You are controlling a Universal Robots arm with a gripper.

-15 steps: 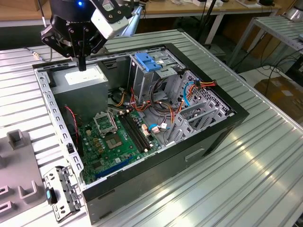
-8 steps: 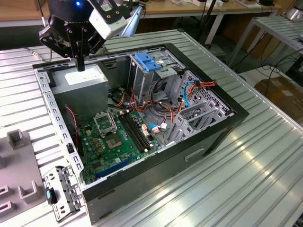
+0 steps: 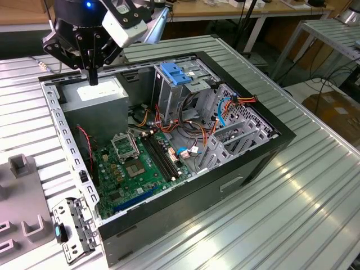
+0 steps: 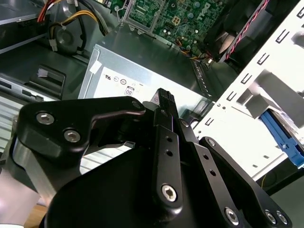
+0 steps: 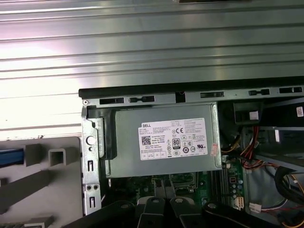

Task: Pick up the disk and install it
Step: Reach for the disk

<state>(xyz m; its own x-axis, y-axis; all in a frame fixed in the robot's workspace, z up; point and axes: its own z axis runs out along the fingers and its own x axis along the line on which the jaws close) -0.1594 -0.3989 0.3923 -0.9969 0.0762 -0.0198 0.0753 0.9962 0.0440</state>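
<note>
- One gripper [image 3: 93, 79] hangs directly above the power supply [image 3: 95, 93]. Its fingers are drawn together with nothing between them, and in the second wrist view a ribbed fingertip [image 4: 164, 97] points down toward the supply's white sticker.
- Just below, the power supply sits in a corner of the open computer case [image 3: 281, 135]. As far as the exterior view shows, it is apart from the fingers rather than touched by them.
- Beside the power supply, beyond the perforated chassis rail [image 3: 67, 146], a grey fixture [image 5: 66, 199] lies on the ribbed metal table [image 3: 292, 214].
- The blue-edged piece resting on that fixture in the first wrist view is, in my judgement, the disk [image 5: 8, 156]. The frame cuts most of it off. It lies outside the case, well apart from the power supply and from the gripper.
- Farther from the power supply, the green motherboard [image 3: 135, 169] covers the case floor.
- Farthest from the power supply, the metal drive cage [image 3: 169, 95] stands with a bare blue plastic bracket [image 3: 174, 73] on top.
- By my reading the task is at its very start: the disk is not yet grasped, so both the pick-up and the installation are left.
</note>
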